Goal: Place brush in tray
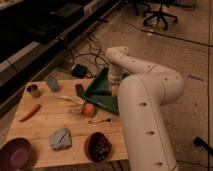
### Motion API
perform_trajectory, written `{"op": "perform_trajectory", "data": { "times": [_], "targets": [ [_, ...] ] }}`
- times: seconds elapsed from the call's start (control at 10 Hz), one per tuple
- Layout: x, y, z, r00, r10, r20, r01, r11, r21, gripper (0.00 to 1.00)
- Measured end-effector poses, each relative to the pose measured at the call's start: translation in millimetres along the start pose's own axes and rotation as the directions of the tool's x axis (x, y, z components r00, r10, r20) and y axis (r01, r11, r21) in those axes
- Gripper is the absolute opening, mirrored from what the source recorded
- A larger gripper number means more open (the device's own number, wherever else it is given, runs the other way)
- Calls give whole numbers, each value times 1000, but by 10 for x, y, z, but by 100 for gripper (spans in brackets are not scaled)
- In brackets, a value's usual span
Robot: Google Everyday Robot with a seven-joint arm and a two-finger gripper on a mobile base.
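The dark green tray (100,92) sits at the table's far right corner, with my arm covering its right part. My gripper (114,90) hangs down from the wrist, low over the tray's right half. The slim dark brush shows in the tray, just left of my gripper. A short dark block (79,89) lies just left of the tray.
On the wooden table (45,125) are a carrot (30,112), a tin can (33,90), a blue cup (53,84), an orange (89,109), a silvery utensil (100,120), a blue cloth (61,138), a brown bowl (98,146) and a purple bowl (15,152). Cables lie on the floor behind.
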Motion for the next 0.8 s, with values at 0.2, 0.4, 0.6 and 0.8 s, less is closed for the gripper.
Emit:
{"op": "perform_trajectory", "data": {
  "times": [0.2, 0.4, 0.6, 0.8],
  "targets": [
    [23, 11, 3, 1000, 1, 9, -1, 1000, -5, 39],
    [25, 12, 4, 1000, 1, 9, -1, 1000, -5, 39],
    [10, 8, 8, 1000, -2, 8, 2, 1000, -6, 39],
    [19, 11, 8, 1000, 0, 8, 0, 1000, -6, 39]
  ]
}}
